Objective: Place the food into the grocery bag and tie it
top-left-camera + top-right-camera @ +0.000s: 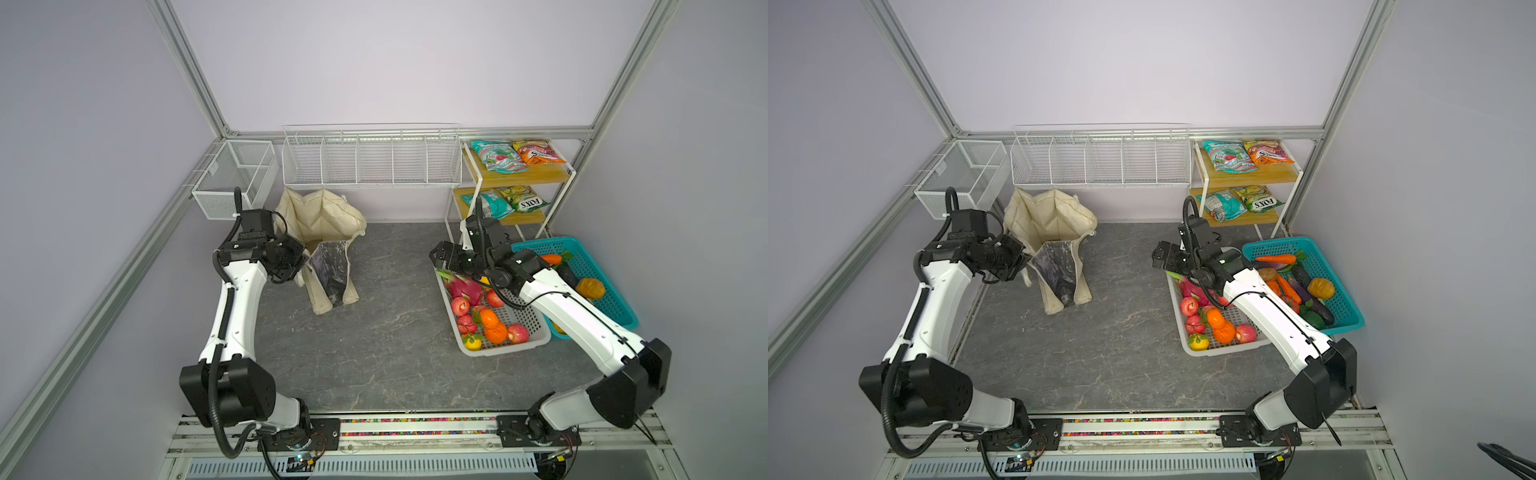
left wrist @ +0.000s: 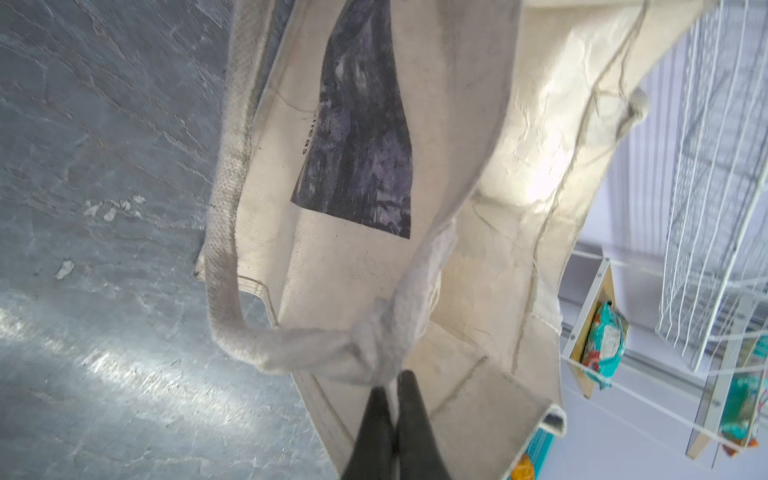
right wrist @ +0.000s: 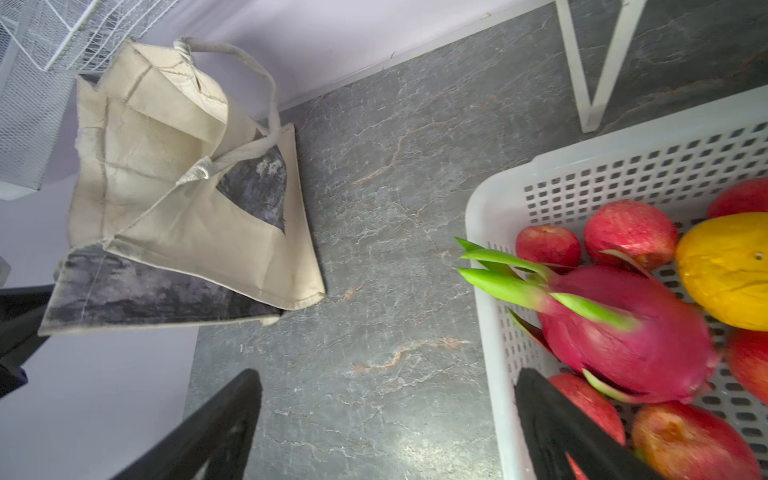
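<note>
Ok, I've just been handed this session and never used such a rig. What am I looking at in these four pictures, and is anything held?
Two white robot arms stand at a grey table. Two pictures look down from overhead, nearly alike; the remaining two come from a camera on each wrist. The left arm reaches the cream grocery bag; its jaws are shut and seem to pinch the strap. The right arm hangs over the white basket of fruit, jaws open and empty, near the dragon fruit. A teal basket holds vegetables; snack packets lie on a shelf. I see no food in the bag.
</note>
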Available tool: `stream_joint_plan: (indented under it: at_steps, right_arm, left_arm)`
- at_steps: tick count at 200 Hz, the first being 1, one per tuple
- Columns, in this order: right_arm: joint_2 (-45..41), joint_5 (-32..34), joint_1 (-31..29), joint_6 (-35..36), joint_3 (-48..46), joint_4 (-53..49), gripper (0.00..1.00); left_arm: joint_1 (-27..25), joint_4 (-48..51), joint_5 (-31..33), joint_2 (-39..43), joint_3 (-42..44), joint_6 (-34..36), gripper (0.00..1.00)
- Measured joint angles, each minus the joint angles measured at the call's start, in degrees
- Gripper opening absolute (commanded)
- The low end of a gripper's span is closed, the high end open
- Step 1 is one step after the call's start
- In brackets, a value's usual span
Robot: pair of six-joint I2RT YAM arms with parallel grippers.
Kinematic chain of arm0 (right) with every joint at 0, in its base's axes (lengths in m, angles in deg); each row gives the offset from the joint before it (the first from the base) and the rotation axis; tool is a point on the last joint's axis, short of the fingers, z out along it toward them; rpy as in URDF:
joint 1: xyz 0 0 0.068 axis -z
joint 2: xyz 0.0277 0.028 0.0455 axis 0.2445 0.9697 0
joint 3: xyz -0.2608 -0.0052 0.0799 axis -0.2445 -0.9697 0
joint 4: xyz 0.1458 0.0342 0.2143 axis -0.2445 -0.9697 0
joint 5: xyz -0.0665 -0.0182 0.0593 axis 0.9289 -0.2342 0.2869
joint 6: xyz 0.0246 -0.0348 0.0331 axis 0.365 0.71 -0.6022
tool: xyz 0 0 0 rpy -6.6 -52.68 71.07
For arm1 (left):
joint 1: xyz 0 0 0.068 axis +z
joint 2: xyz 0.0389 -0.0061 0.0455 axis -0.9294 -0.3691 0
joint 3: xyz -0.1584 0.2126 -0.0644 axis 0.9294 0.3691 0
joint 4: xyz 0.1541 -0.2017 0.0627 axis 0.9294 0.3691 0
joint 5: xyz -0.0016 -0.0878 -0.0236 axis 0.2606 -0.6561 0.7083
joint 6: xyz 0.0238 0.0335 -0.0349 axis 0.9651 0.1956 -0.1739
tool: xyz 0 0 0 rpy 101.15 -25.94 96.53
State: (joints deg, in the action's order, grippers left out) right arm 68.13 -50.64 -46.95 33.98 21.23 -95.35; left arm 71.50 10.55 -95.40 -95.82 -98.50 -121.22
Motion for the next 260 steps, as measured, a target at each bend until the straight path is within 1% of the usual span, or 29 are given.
stream_joint_plan:
  at_steps: [51,97,110,119,134,185,193,209,224,235,250,260]
  right_arm:
    - [4.7,-4.24,-0.55,-2.27,5.4,-0.33,0.98]
    - [9.49,-6.54,-3.72,-3.85,8.85,-0.11,0.97]
    - [11.19,-7.23,-4.68,-4.07,9.75,-0.09,0.94]
    - [12.35,-7.67,-5.22,-4.28,10.16,-0.02,0.92]
    - [14.38,-8.68,-5.88,-4.66,10.75,0.07,0.92]
    - [22.47,-12.61,-6.75,-5.25,16.46,0.11,0.98]
    - [23.52,-13.18,-6.99,-5.25,17.25,0.11,1.0]
    - [25.55,-14.29,-7.3,-5.25,18.16,0.48,0.92]
    - [27.43,-15.93,-7.5,-5.16,18.69,1.46,0.8]
    - [29.11,-17.27,-7.56,-4.83,19.3,2.84,0.65]
    - [31.78,-19.34,-7.56,-4.24,20.87,4.02,0.41]
    - [33.62,-20.65,-7.56,-4.5,22.38,4.61,0.22]
  left_arm:
    - [-5.64,4.48,-1.31,10.19,6.67,0.07,0.0]
    - [-11.63,7.87,-1.44,15.04,7.58,-1.22,0.0]
    - [-12.79,8.5,-1.6,15.91,7.69,-1.73,0.0]
    - [-13.27,8.79,-1.75,16.41,7.96,-2.05,0.0]
    - [-13.62,9.07,-2.34,17.44,8.81,-2.69,0.0]
    - [-13.64,9.2,-4.26,19.96,12.2,-3.61,0.0]
    - [-13.64,9.31,-4.42,20.09,12.35,-3.61,0.0]
    - [-13.64,9.35,-4.59,20.2,12.35,-3.61,0.0]
    - [-13.64,9.33,-4.68,20.26,12.35,-3.61,0.0]
    - [-13.64,9.31,-4.68,20.26,12.35,-3.61,0.04]
    - [-13.64,9.27,-4.63,20.26,12.35,-3.58,0.1]
    - [-13.64,9.29,-4.66,20.22,12.35,-3.61,0.12]
